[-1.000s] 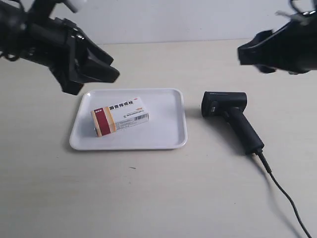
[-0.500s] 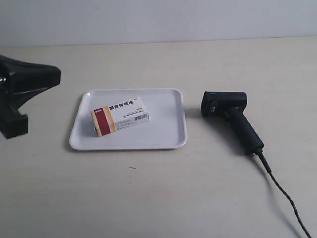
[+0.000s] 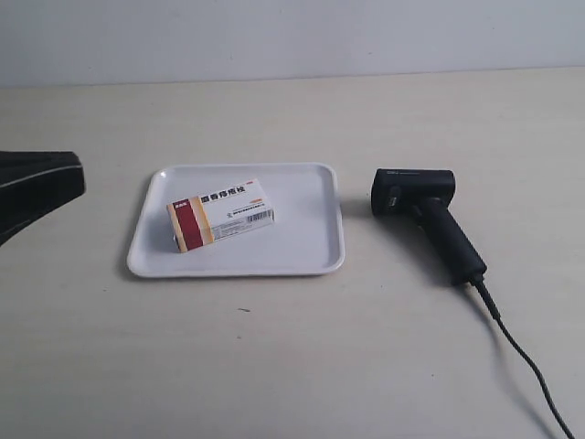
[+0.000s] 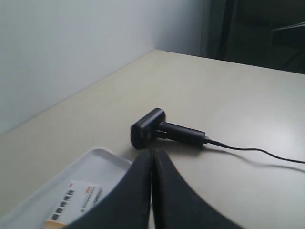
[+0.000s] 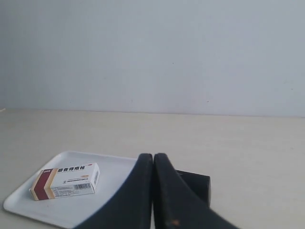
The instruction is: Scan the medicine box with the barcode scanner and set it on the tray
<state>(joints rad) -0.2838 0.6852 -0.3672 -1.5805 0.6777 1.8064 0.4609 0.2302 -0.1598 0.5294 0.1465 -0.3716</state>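
Observation:
The medicine box (image 3: 220,214) lies flat inside the white tray (image 3: 302,247), toward the tray's left half, its dark red band at the left end. To the right of the tray, the black barcode scanner (image 3: 425,219) lies on the table, cable (image 3: 526,361) trailing to the lower right. A black arm part (image 3: 32,187) shows at the exterior view's left edge. My left gripper (image 4: 152,152) is shut and empty, with the scanner (image 4: 164,132) and the box (image 4: 76,205) beyond it. Held apart from the box (image 5: 66,181) and the tray (image 5: 28,205), my right gripper (image 5: 153,156) is shut and empty.
A beige tabletop (image 3: 274,366) meets a pale wall (image 3: 292,37) at the back. The scanner's cable (image 4: 257,153) runs across the table to the right edge of the left wrist view.
Both arms have drawn back from above the table; the one at the exterior view's right has left the picture, the other shows only at the left edge. Box, tray and scanner have not moved.

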